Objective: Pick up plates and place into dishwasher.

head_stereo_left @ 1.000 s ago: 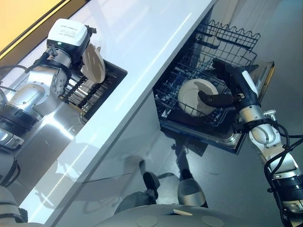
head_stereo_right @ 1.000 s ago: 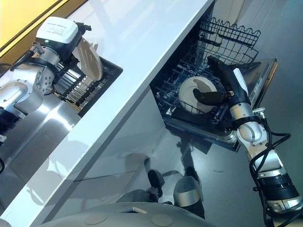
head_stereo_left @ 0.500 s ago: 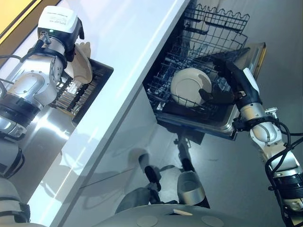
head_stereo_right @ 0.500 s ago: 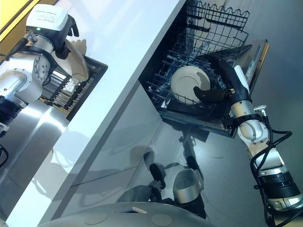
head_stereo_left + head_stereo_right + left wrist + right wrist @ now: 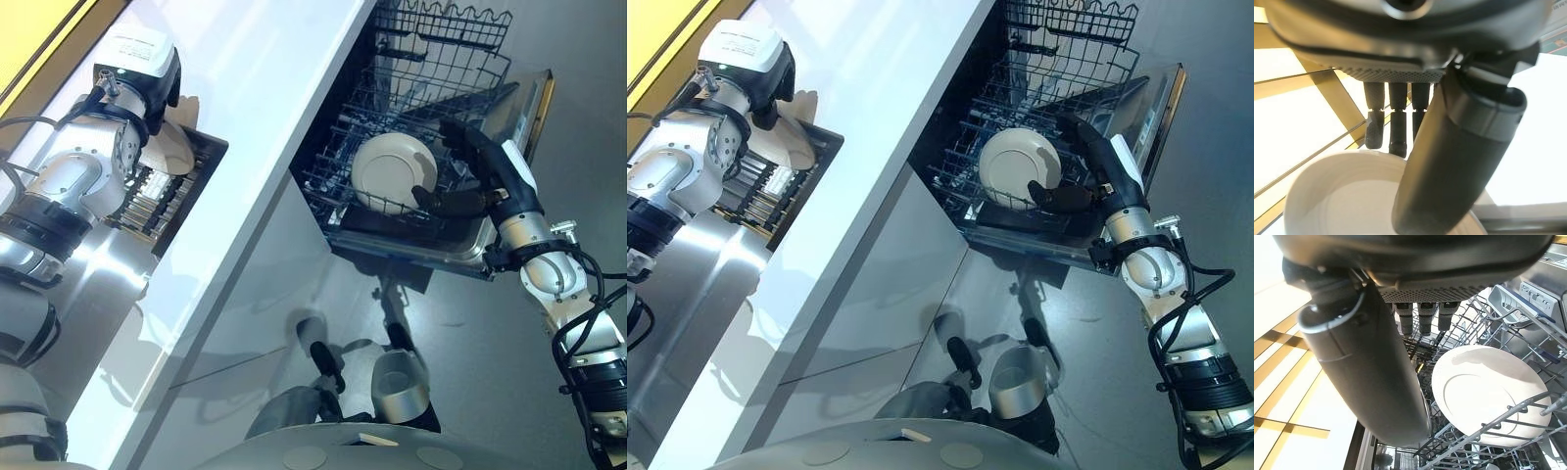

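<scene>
Lighting: bright, uneven. Glare streaks on counter; soft shadows on panel below counter. Wrist views: near thumb blurred, background beyond it overexposed.

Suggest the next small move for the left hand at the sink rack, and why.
Probably lift the plate clear of the sink rack. The left hand already has thumb and fingers on either side of its rim, and the right hand is open beside a plate standing in the dishwasher rack.
</scene>
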Motion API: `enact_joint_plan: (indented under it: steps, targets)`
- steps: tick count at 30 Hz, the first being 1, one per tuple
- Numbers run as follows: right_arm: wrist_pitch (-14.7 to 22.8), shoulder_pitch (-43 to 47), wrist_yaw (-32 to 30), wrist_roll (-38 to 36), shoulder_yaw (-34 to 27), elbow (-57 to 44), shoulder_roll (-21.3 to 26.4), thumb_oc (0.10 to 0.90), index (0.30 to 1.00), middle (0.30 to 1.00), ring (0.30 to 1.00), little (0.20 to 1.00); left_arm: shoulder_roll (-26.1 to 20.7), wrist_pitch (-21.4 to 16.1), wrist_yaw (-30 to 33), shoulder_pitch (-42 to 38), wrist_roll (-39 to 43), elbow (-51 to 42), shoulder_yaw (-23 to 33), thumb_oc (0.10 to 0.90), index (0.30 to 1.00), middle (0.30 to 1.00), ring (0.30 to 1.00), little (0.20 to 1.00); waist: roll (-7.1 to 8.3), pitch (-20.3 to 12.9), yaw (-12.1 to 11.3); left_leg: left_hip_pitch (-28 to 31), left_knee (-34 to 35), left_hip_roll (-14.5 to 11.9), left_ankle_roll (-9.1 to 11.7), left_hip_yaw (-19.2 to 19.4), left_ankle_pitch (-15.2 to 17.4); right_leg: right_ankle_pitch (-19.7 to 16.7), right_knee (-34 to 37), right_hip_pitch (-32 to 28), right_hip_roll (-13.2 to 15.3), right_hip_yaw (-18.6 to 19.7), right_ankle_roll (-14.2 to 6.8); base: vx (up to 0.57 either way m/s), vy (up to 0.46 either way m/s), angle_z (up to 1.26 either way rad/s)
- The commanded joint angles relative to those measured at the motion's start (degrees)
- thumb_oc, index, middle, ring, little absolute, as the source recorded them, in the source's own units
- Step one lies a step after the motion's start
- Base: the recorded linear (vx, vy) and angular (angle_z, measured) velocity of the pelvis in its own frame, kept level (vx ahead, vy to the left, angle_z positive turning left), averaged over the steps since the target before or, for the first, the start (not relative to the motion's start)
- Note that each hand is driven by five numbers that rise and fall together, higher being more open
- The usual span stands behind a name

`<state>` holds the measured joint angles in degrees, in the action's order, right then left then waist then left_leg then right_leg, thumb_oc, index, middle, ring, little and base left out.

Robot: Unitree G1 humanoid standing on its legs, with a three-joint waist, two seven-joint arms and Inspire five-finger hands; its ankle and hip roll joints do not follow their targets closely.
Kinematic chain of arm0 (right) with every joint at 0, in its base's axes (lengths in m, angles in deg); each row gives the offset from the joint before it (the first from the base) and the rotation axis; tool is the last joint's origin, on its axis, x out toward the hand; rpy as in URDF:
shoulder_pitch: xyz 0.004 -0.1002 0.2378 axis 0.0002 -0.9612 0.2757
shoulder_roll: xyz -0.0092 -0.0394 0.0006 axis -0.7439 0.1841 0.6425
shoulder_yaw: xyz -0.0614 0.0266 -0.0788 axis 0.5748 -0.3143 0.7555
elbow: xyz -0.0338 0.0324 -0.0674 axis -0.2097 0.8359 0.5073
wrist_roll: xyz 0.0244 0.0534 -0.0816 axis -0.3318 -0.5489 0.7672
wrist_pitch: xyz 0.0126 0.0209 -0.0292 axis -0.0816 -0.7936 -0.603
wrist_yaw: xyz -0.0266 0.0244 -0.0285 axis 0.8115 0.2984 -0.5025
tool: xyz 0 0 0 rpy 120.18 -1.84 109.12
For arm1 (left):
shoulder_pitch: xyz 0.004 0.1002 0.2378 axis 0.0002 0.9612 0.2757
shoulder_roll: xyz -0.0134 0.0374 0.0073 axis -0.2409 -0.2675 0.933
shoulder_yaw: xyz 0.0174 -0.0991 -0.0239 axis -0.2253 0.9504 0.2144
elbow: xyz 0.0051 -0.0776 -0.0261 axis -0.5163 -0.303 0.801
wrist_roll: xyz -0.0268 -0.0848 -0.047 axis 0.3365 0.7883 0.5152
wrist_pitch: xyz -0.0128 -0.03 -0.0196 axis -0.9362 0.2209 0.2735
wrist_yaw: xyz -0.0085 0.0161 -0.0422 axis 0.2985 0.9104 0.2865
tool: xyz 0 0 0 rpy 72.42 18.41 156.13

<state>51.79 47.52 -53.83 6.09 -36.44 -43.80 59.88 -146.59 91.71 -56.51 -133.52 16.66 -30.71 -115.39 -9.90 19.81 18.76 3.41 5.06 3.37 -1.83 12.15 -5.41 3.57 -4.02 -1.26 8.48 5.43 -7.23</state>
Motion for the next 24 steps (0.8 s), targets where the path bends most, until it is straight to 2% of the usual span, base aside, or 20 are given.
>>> enact_joint_plan:
  steps: [1,6,10,15,20,24]
  targets:
    - [3.4,6.2,-1.2,1.9,-3.2,-8.7,3.8,0.8,0.9,0.9,0.9,0.9,-1.2,2.0,1.4,-8.5,-4.1,3.0,-0.7,0.1,0.3,0.3,0.3,0.2,0.08,-7.6,-2.1,-0.4,-4.6,4.2,0.7,-0.2,7.3,-7.2,-0.9,7.7,0.7,-2.0,-1.7,0.0,0.0,0.0]
    - [3.1,6.9,-1.3,2.2,-2.9,-8.9,3.1,0.8,0.9,0.9,0.9,0.9,-1.6,1.6,4.2,-8.2,-3.4,1.6,0.1,0.1,0.3,0.3,0.3,0.2,0.35,-8.0,-3.0,0.2,-4.2,4.2,0.6,-0.9,7.4,-6.7,-0.7,6.8,0.7,-2.9,-1.6,-0.05,-0.02,0.04]
    - [4.2,8.0,-3.1,2.8,-2.4,-9.4,2.4,0.8,0.9,0.9,0.9,0.9,-2.1,0.8,5.5,-8.7,-2.4,-0.3,-0.3,0.1,0.3,0.3,0.3,0.2,0.97,-8.6,-4.1,0.6,-4.0,3.9,0.6,-1.6,7.5,-6.2,-0.7,6.0,0.6,-4.0,-1.6,-0.08,-0.072,0.06]
    - [8.4,12.0,-7.4,4.2,-2.3,-10.9,2.8,0.8,0.9,0.9,0.9,0.9,-3.1,-1.6,10.4,-8.2,1.0,-4.9,1.1,0.1,0.3,0.3,0.3,0.2,2.19,-9.4,-5.9,1.0,-4.0,3.6,0.5,-3.0,7.8,-5.3,-0.9,4.9,-0.1,-5.4,-1.7,-0.1,-0.095,0.09]
    - [9.6,17.4,-13.6,6.3,-2.1,-11.4,4.6,0.8,0.9,0.9,0.9,0.9,-5.4,-3.3,11.2,-8.5,2.7,-11.5,1.7,0.1,0.3,0.3,0.3,0.2,3.82,-10.7,-8.1,1.6,-3.5,3.3,0.6,-4.5,8.1,-4.5,-0.6,3.5,-0.7,-7.0,-1.8,-0.13,-0.133,0.14]
    - [11.0,17.7,-14.9,5.2,-3.8,-10.9,6.6,0.8,0.9,0.9,0.9,0.9,-7.9,-5.7,9.9,-7.7,1.8,-15.7,3.7,0.1,0.3,0.3,0.3,0.2,5.15,-12.2,-9.5,2.1,-2.9,2.8,0.6,-5.6,7.9,-3.9,-0.4,2.2,-1.4,-8.5,-1.5,-0.14,-0.137,0.14]
